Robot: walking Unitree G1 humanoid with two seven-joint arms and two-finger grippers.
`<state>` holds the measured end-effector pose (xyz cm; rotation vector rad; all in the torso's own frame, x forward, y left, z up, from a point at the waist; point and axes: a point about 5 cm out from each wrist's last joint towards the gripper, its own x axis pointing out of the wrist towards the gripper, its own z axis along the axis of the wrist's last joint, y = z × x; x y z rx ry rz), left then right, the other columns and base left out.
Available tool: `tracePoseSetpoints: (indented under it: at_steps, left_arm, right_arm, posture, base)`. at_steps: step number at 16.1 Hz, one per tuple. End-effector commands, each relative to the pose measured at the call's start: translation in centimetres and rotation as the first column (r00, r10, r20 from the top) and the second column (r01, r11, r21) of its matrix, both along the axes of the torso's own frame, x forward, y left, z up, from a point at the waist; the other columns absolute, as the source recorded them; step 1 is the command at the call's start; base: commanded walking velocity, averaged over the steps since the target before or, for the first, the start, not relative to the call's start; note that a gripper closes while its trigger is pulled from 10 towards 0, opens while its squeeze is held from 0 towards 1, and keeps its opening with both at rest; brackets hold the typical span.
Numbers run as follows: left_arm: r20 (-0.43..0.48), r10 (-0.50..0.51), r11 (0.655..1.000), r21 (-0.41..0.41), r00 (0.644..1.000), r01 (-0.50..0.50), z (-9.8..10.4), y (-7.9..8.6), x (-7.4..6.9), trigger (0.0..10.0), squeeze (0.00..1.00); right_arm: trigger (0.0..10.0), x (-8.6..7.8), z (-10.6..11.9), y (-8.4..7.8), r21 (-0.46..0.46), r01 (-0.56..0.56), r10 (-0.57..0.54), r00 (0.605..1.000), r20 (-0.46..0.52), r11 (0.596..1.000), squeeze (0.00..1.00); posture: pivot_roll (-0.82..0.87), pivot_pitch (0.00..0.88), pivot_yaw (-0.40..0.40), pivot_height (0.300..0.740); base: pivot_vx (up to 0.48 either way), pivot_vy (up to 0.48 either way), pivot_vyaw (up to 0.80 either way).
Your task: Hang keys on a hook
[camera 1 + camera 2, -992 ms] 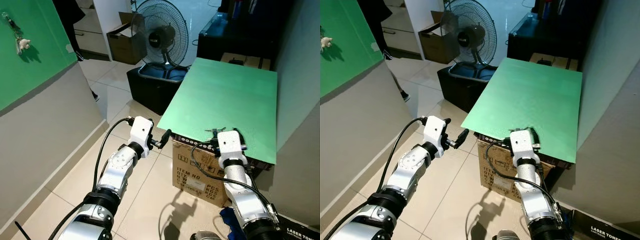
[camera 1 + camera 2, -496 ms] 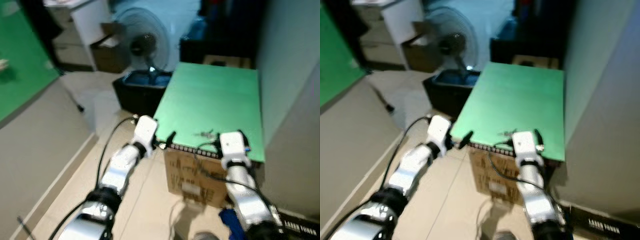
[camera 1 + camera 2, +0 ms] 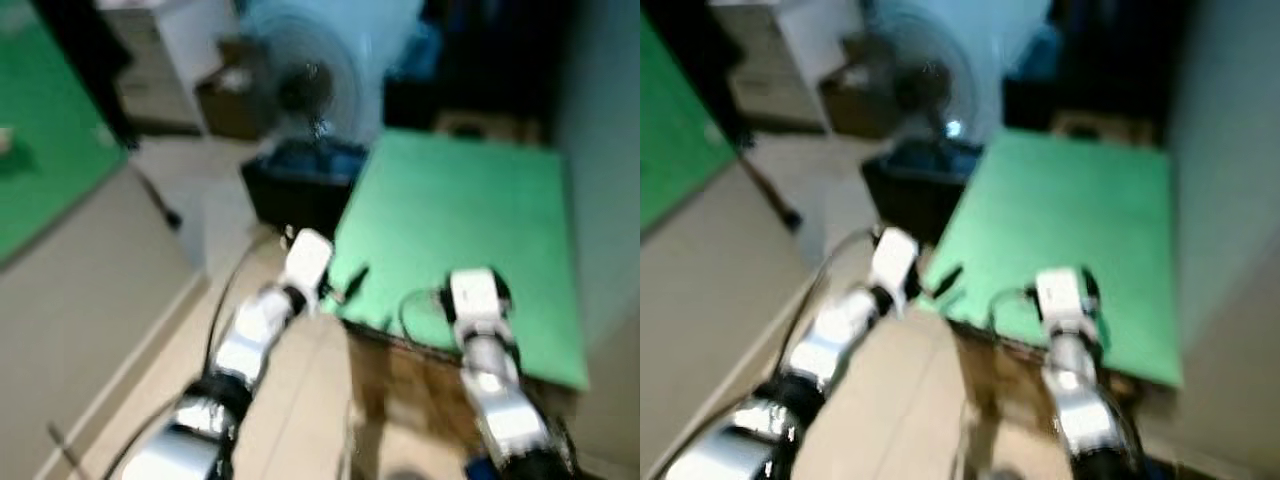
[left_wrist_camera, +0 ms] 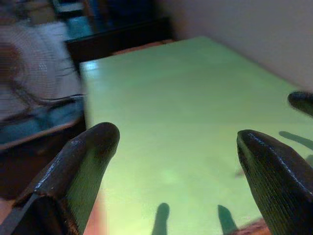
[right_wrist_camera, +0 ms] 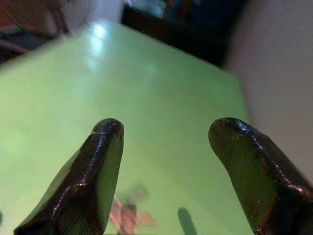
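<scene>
Head views blurred. Green desk (image 3: 470, 210) ahead, fan (image 3: 305, 85) beyond its far left corner. Left gripper (image 4: 178, 147) at the desk's near left edge, jaws apart. Right gripper (image 5: 164, 142) over the near edge, jaws apart, nothing held. Keys (image 5: 128, 214) lie on the desk between and just below its fingertips, blurred.

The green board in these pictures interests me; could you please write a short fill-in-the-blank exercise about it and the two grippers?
1. In its wrist view, the right gripper has its two black fingers ____.
2. The board that both grippers hover over is coloured ____.
3. The blurred reddish object lies on the board between the fingers of the ____ gripper.
4. Beyond the board's far left corner stands a round ____.

Missing words: open; green; right; fan
</scene>
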<state>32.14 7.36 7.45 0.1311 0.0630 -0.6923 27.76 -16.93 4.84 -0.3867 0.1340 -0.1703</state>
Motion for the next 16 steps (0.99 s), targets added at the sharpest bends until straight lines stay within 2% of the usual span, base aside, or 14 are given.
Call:
tracePoseSetpoints:
  at_steps: [1, 4, 7, 8, 13, 16]
  left_arm:
    - [-0.006, 0.030, 0.999, 0.025, 1.000, -0.030, -0.40, 1.30, 0.02, 10.0, 0.00]
    - [0.000, 0.004, 0.999, 0.047, 1.000, -0.004, -0.60, 1.09, -0.18, 10.0, 0.00]
    - [0.013, 0.011, 0.999, 0.045, 1.000, -0.012, -0.46, 1.08, -0.13, 10.0, 0.00]
    - [0.013, 0.014, 0.999, 0.043, 1.000, -0.015, -0.43, 1.21, -0.06, 10.0, 0.00]
    - [0.009, 0.028, 0.999, 0.041, 1.000, -0.028, -0.26, 1.64, 0.25, 10.0, 0.00]
    - [0.006, 0.025, 0.999, 0.047, 1.000, -0.025, -0.33, 1.72, 0.22, 10.0, 0.00]
  right_arm:
    - [10.0, 0.14, 0.17, 1.41, 0.009, -0.042, 0.042, 0.999, 0.006, 0.999, 0.00]
    - [10.0, 0.06, 0.09, 1.53, 0.022, -0.048, 0.048, 0.999, 0.001, 0.999, 0.00]
    - [10.0, 0.27, 0.56, 1.81, 0.037, -0.074, 0.072, 0.997, 0.032, 0.997, 0.00]
    - [10.0, 0.36, 0.53, 1.51, 0.038, -0.047, 0.046, 0.999, 0.025, 0.998, 0.00]
    - [10.0, 0.25, 0.40, 1.50, 0.083, -0.029, 0.027, 0.999, 0.027, 0.996, 0.00]
    - [10.0, 0.18, -0.15, 1.38, 0.023, -0.003, 0.004, 1.000, -0.010, 1.000, 0.00]
  posture:
    - [-0.26, 0.000, 0.150, 0.731]
    - [-0.26, 0.000, 0.152, 0.731]
    - [-0.26, 0.000, 0.157, 0.731]
    - [-0.26, 0.000, 0.164, 0.731]
    - [-0.26, 0.000, 0.177, 0.731]
    - [-0.26, 0.000, 0.180, 0.722]
  base:
    - [0.000, -0.480, 0.00]
    - [0.000, -0.480, 0.00]
    - [0.000, 0.000, 0.00]
    - [0.000, 0.000, 0.00]
    - [0.000, 0.000, -0.54]
    - [0.000, 0.000, -0.34]
